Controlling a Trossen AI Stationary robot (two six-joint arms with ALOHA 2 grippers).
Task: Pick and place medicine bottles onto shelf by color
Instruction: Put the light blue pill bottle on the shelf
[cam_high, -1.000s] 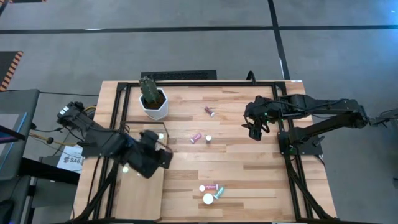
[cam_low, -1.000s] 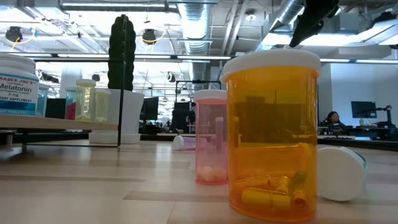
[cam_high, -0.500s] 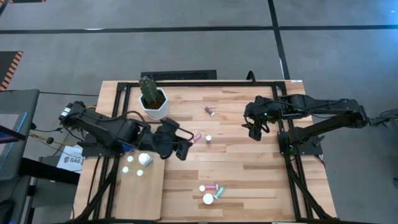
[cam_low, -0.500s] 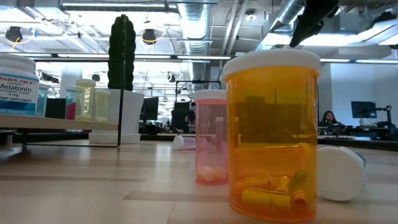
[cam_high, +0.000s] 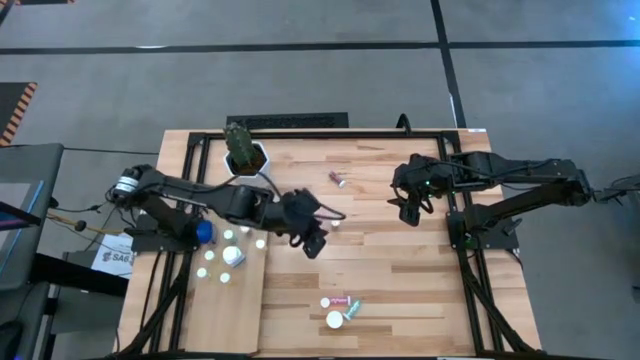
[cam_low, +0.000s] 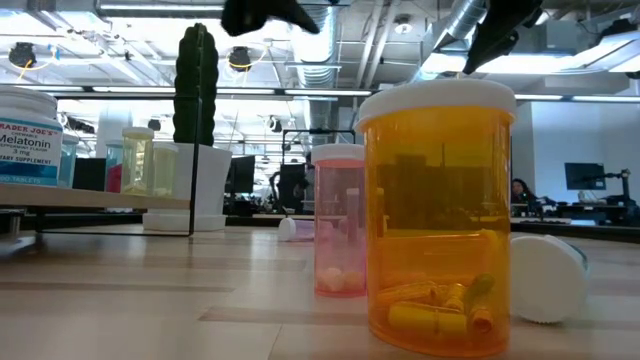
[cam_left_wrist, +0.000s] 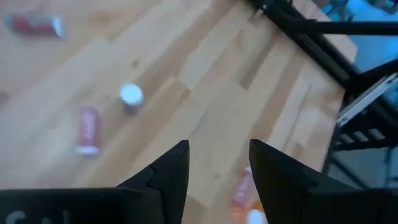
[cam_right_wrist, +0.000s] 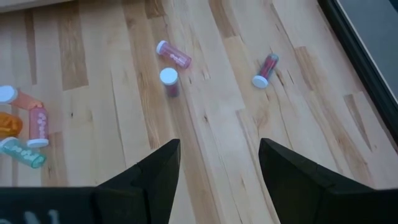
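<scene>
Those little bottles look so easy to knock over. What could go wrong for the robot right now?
The left tool hangs open and empty beside an upright bottle and a pink bottle lying on its side; coming down, it could knock either one and send it rolling. Near the table's front edge, several bottles huddle together, so grabbing one may nudge its neighbours.

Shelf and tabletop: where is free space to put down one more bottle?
The shelf is bare on its near half; bottles crowd its far end. The tabletop is bare between the near bottle cluster and the right arm's base.
</scene>
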